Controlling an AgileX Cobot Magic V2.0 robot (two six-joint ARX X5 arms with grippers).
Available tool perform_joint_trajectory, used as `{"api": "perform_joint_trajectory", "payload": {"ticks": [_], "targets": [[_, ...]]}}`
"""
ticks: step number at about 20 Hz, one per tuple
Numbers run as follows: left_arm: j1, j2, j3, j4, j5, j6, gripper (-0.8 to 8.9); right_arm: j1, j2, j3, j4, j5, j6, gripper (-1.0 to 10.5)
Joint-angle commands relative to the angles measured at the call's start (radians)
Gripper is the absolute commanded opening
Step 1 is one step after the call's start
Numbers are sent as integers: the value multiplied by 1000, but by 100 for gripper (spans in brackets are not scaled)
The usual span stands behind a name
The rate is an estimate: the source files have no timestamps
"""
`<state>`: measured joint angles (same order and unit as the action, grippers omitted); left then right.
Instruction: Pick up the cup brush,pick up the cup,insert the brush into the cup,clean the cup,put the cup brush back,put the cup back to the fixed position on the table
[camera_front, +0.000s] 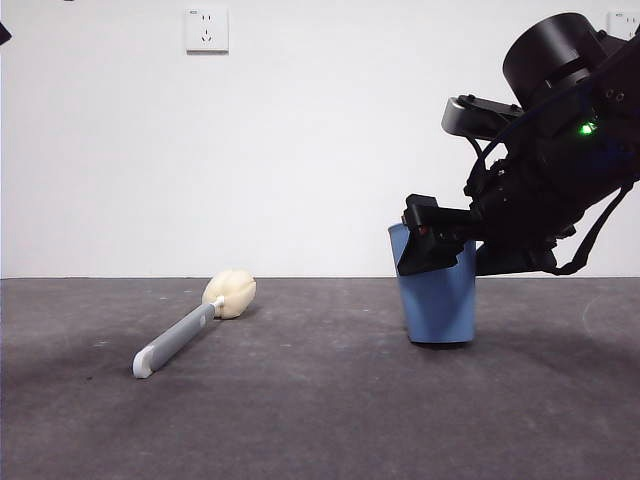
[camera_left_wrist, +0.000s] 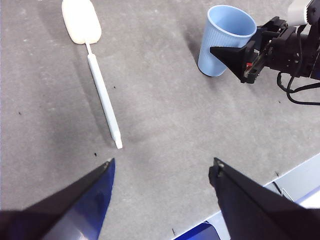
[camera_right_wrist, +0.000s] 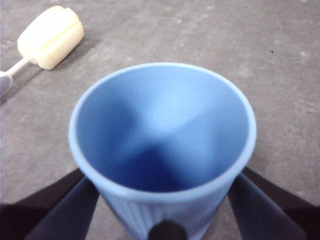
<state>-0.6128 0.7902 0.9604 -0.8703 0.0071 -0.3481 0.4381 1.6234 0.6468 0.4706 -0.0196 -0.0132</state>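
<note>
Ribbed blue plastic cup (camera_front: 438, 305) with smooth rim, spongy cream brush (camera_front: 190, 323) head, smooth grey handle, matt scuffed table (camera_front: 320, 420)

You're looking at a bare robot test lab: a dark grey scuffed bench (camera_front: 300, 420), a plain white wall (camera_front: 320, 150) directly behind it, and two wall sockets (camera_front: 206, 28) high above the bench.

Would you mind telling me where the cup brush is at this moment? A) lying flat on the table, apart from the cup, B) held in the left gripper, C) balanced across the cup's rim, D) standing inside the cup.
A: the cup brush lies flat on the table, well clear of the cup, with the left gripper open above it.
</note>
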Motion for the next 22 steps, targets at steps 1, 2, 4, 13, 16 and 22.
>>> {"api": "perform_joint_trajectory", "payload": {"ticks": [1, 2, 4, 13, 16, 22], "targets": [[-3, -1, -5, 2, -5, 9, 328, 2, 23, -20, -78, -1, -3, 396], [-3, -1, -5, 1, -4, 9, 328, 2, 21, -20, -85, -1, -3, 447], [-3, -1, -5, 1, -5, 9, 327, 2, 18, -20, -93, -1, 2, 510], [-3, -1, -5, 0, -4, 9, 318, 4, -212, -20, -287, -6, 20, 512], [-3, -1, -5, 0, -3, 11, 318, 25, -385, -19, -517, -7, 53, 511], [-3, -1, -5, -15, 43, 52, 314, 110, -732, 26, -1037, -69, 87, 504]]}}
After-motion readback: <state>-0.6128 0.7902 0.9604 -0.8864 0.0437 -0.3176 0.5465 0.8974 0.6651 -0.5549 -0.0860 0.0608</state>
